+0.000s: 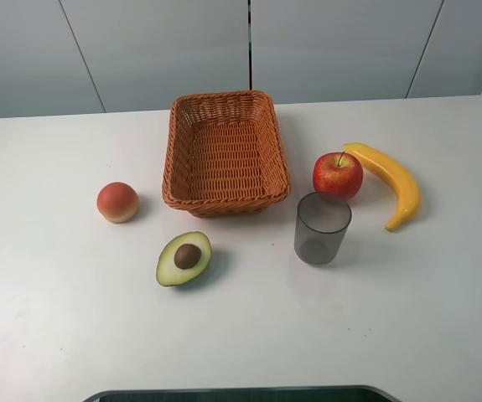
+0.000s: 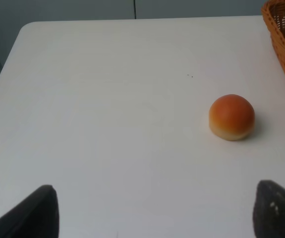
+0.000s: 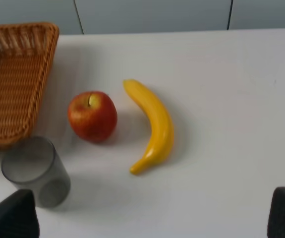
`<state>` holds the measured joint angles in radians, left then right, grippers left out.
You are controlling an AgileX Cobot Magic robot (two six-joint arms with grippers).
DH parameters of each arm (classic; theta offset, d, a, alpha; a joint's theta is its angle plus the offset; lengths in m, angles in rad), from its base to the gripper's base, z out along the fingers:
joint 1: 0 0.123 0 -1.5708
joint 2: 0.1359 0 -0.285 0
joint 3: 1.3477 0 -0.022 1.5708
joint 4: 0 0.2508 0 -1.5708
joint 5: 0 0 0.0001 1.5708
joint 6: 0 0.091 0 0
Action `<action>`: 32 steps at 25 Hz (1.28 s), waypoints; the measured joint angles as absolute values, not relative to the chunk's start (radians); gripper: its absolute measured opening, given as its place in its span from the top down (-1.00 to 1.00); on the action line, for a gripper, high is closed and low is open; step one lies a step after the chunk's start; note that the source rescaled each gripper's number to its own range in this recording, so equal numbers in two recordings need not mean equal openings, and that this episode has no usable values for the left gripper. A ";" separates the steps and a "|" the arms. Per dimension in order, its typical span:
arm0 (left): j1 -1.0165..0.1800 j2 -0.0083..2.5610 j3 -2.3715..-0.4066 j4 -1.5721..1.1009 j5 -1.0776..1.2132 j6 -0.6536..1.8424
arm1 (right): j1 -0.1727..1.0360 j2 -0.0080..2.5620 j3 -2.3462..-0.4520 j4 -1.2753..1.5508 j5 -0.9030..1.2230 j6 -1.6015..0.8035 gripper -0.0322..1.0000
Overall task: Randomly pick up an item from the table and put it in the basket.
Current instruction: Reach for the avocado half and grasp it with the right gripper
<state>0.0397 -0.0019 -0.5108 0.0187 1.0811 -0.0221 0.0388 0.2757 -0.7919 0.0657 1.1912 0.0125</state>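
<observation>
Logging avocado half (image 1: 183, 258) on the table (image 1: 56, 318), near the basket (image 1: 224, 203), pit up. Left gripper (image 2: 154, 218) and right gripper (image 3: 147, 218) gape wide, empty; I'd straddle its narrow width from above.

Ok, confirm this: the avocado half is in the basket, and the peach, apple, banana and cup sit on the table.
Wrong on the avocado half: the exterior high view shows it on the table too, in front of the empty basket. The peach, apple, banana and cup do sit on the table.
</observation>
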 joint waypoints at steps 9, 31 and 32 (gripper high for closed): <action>0.040 -0.002 -0.511 0.019 1.081 -0.022 | 0.039 0.641 -0.954 0.124 1.186 0.013 -1.00; 0.040 -0.002 -0.511 0.019 1.081 -0.022 | 0.627 1.047 -0.959 0.060 1.115 0.041 -1.00; 0.040 -0.002 -0.511 0.019 1.081 -0.022 | 0.659 1.079 -0.959 0.062 1.109 0.041 -1.00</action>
<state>0.0397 -0.0019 -0.5108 0.0187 1.0811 -0.0221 0.6595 1.0795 -0.9589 0.0624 1.1095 0.0412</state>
